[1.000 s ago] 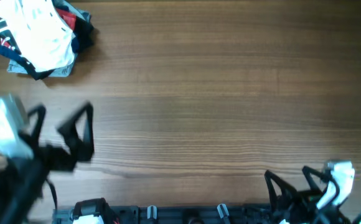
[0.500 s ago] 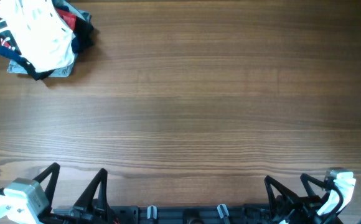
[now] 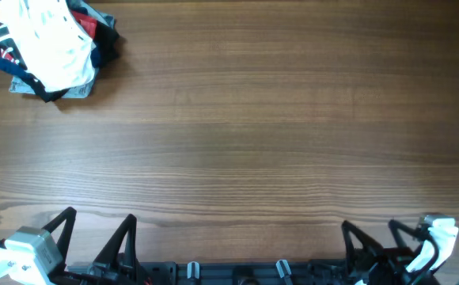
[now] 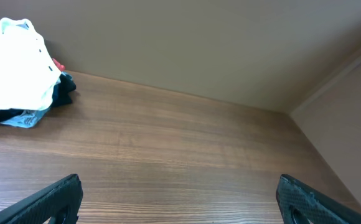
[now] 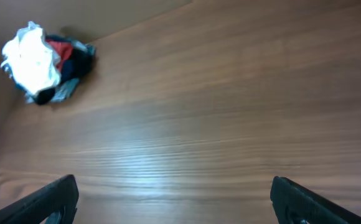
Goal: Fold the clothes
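Wrist views, not overhead: wall (image 4: 199, 50) behind clothes (image 4: 12, 62).

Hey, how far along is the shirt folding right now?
Done: nothing; the white shirt lies crumpled atop the other garments in the far left corner. In hand: nothing; the left tool and right tool sit open and empty at the near edge. Left: the whole fold.

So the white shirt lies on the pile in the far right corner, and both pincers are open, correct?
No. The white shirt lies on the pile in the far left corner, as the overhead view shows. The left pincer and right pincer are indeed open.
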